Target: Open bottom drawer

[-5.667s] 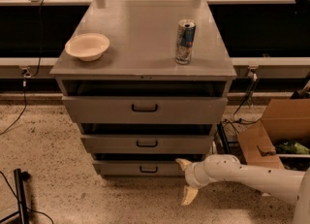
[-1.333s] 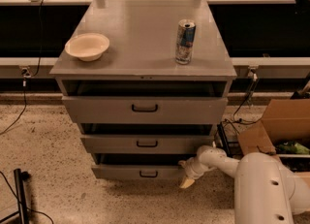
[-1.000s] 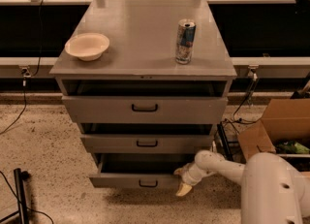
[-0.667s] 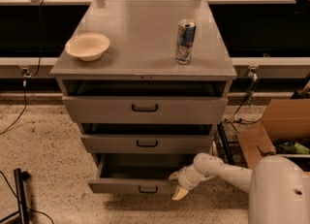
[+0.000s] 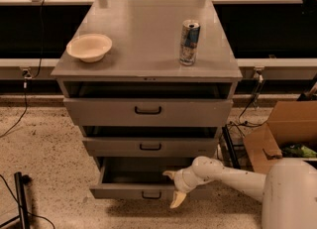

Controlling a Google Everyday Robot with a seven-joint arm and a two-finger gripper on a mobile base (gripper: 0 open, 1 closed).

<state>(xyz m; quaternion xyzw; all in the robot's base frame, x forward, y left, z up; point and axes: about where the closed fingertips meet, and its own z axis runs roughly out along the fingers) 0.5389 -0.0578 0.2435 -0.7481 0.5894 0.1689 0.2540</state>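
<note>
The grey cabinet has three drawers. The bottom drawer (image 5: 130,191) is pulled out toward me, its dark inside showing, with a small black bar handle (image 5: 151,195) on its front. My gripper (image 5: 173,189) is at the right end of the drawer's front. One cream finger (image 5: 169,175) is over the front panel's top edge, the other (image 5: 177,200) hangs in front of the panel. The white arm (image 5: 233,174) reaches in from the lower right. The middle drawer (image 5: 150,146) and the top drawer (image 5: 147,111) are pushed further in.
A cream bowl (image 5: 89,47) and a drink can (image 5: 189,42) stand on the cabinet top (image 5: 143,39). An open cardboard box (image 5: 282,134) is on the floor at the right. Cables and a black post (image 5: 21,198) lie on the speckled floor at the left.
The bottom drawer has slid out toward me from nearly shut to clearly open. My gripper has moved down and left with its front.
</note>
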